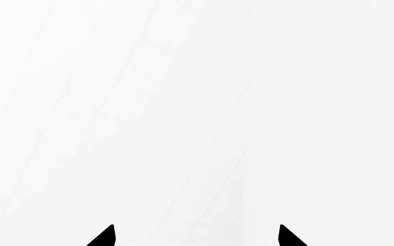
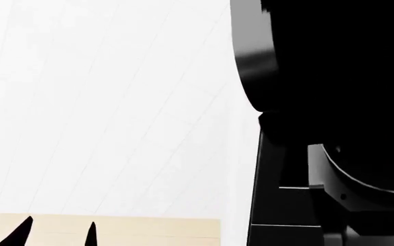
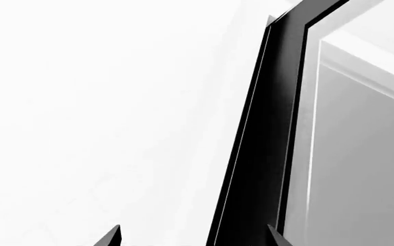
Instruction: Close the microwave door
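Door edge (image 3: pixel 252 154) runs lower centre to upper right, just ahead of your right gripper (image 3: pixel 193 237), fingers parted, nothing held. Left gripper (image 1: pixel 197 237) parted too, facing blank wall; use the right.

In the head view, the black right robot arm (image 2: pixel 334 102) fills the right of the frame, the pale tiled wall (image 2: pixel 108 102) spreads across upper left behind the light wooden countertop strip (image 2: pixel 142 228) along lower left, left gripper (image 2: pixel 57 233) tips over it.

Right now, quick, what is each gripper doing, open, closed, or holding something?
Left gripper: open, holding nothing, facing a white wall.
Right gripper: open, holding nothing, close to the black microwave door.
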Available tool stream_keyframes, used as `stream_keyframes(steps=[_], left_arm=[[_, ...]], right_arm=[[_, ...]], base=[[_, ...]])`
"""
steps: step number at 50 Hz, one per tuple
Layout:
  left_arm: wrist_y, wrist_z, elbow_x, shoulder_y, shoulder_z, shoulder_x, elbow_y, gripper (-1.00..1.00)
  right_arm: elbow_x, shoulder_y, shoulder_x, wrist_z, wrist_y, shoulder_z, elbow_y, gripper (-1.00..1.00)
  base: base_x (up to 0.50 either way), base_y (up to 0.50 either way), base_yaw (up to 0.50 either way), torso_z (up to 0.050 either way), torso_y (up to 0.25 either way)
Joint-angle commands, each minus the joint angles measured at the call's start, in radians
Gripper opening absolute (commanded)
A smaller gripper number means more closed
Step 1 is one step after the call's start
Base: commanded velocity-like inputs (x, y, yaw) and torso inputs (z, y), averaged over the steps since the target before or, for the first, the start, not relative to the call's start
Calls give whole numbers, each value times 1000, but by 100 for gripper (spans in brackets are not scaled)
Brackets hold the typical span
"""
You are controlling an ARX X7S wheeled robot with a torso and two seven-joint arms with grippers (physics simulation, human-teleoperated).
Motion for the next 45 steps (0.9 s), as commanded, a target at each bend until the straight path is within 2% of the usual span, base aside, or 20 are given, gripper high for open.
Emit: stream_keyframes(steps=[1, 31, 36, 45], left_arm=[[1, -1, -4, -3, 1, -3, 0, 100], [-19, 0, -25, -24, -2, -18, 9, 100], [-21, 3, -27, -32, -2, -19, 5, 100], [-27, 1, -31, -39, -3, -25, 12, 100]], right_arm=[[17, 4, 5, 4, -27, 32, 36, 100], [63, -34, 24, 46, -161, 163, 178, 100], [82, -14, 33, 41, -222, 208, 274, 100], [83, 53, 45, 20, -272, 205, 391, 100]], base=[[0, 0, 0, 0, 0], [0, 0, 0, 0, 0], [0, 0, 0, 0, 0], [0, 0, 0, 0, 0]])
